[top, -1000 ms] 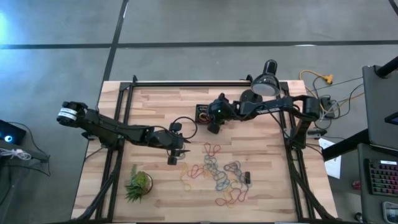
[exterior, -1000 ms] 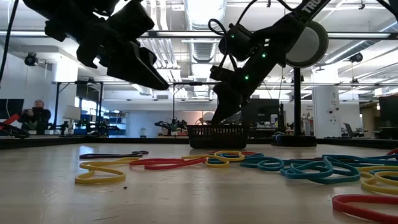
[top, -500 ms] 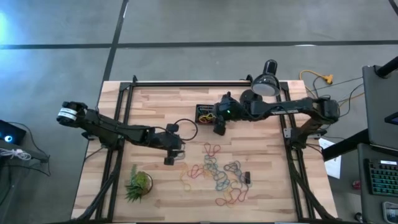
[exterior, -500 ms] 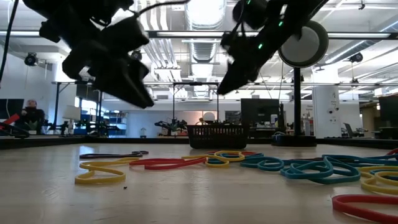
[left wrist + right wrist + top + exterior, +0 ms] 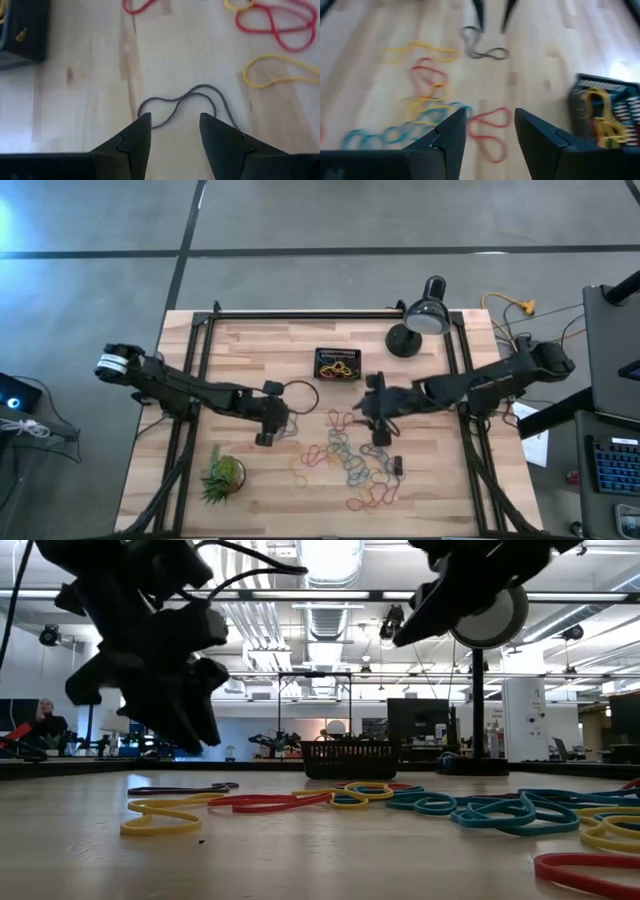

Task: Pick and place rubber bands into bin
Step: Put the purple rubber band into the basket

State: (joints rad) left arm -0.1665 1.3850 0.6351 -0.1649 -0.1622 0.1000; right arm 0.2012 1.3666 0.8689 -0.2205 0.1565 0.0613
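Many coloured rubber bands (image 5: 345,460) lie loose on the wooden table's near middle, seen also in the low view (image 5: 470,808). The black bin (image 5: 337,364) stands farther back with several bands (image 5: 597,112) inside. My left gripper (image 5: 172,130) is open and tipped down over the table. A thin dark band (image 5: 182,102) lies flat just ahead of its fingertips, untouched. My right gripper (image 5: 490,117) is open and held high (image 5: 415,625) above the far edge of the pile, over a red band (image 5: 487,131).
A black desk lamp (image 5: 425,315) stands at the far right. A spiky green plant (image 5: 222,476) sits near the front left. A small dark object (image 5: 397,465) lies beside the pile. Bare wood lies between the bin and the pile.
My right gripper has left its place over the bin, swinging toward the table's near edge and rising, and now hangs over the pile. My left gripper has tipped more steeply downward, sunk a little and shifted slightly toward the table's left edge.
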